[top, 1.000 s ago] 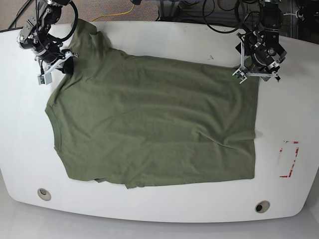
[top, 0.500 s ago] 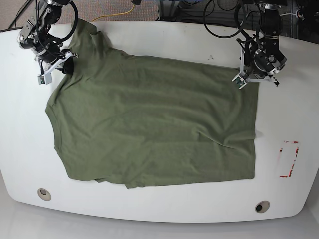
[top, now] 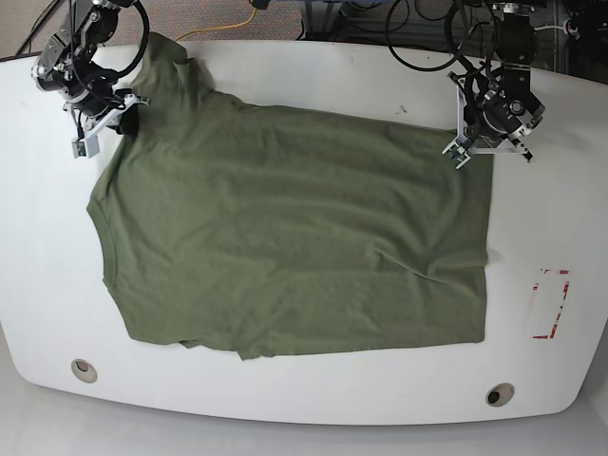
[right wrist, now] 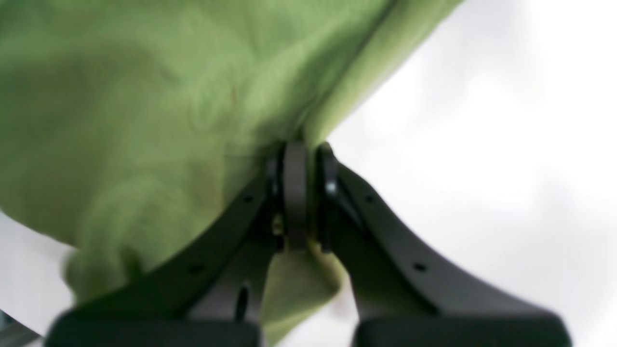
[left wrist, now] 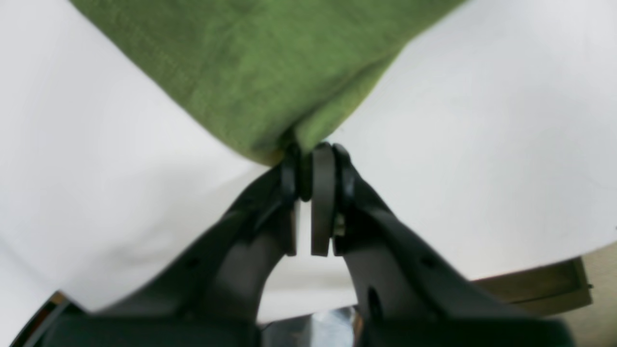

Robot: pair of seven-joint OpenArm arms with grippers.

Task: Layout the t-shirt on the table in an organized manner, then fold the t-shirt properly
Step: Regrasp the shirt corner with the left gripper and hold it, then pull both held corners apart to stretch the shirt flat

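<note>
A plain olive-green short-sleeved cotton t-shirt (top: 294, 228) lies spread nearly flat on the large glossy white worktop (top: 285, 394), and everything else is placed here by reference to that shirt.

Nearest the base camera, past the shirt's long near edge, two round grommet holes (top: 84, 370) sit in the worktop, one toward each near corner. A red tape rectangle (top: 551, 304) lies on the bare surface just beyond the shirt's hem side. The collar opening faces the opposite short side, and a small fold of cloth peeks out under the near edge.

At the shirt's far hem corner, the left claw (left wrist: 311, 164) has its black fingers (left wrist: 323, 202) drawn together on the very tip of the green fabric (left wrist: 250, 72), pinching it against the white surface (left wrist: 482, 144).

At the far sleeve end, the right claw (right wrist: 301, 164) is likewise clamped on the cloth (right wrist: 144, 106); a flap of green hangs down between its arms behind the fingertips. In the base view this claw (top: 104, 119) sits at the sleeve's outer edge, and the left claw (top: 470, 142) at the hem corner.

There are no containers in view.
</note>
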